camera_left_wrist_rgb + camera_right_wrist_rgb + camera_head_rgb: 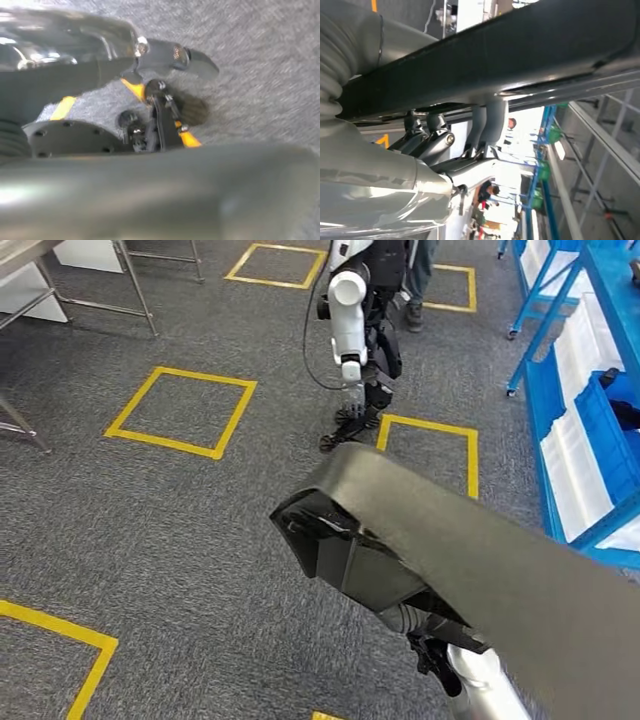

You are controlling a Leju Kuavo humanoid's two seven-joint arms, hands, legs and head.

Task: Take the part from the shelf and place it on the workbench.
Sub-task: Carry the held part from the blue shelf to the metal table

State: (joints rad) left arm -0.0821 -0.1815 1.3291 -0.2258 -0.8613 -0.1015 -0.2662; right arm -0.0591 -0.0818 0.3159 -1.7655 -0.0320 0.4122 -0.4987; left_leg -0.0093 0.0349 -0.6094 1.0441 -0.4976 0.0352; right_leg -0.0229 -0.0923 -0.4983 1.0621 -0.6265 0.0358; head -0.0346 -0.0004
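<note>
**Long dark part carried over the carpet**

Your right hand is wrapped around the long dark part, fingers curled beneath it. You cannot tell how your left hand is set, its view being blurred. The part slants across the grey carpet, with the blue shelf to your right and another robot ahead

Workshop: blue shelving, floor markings.
</note>
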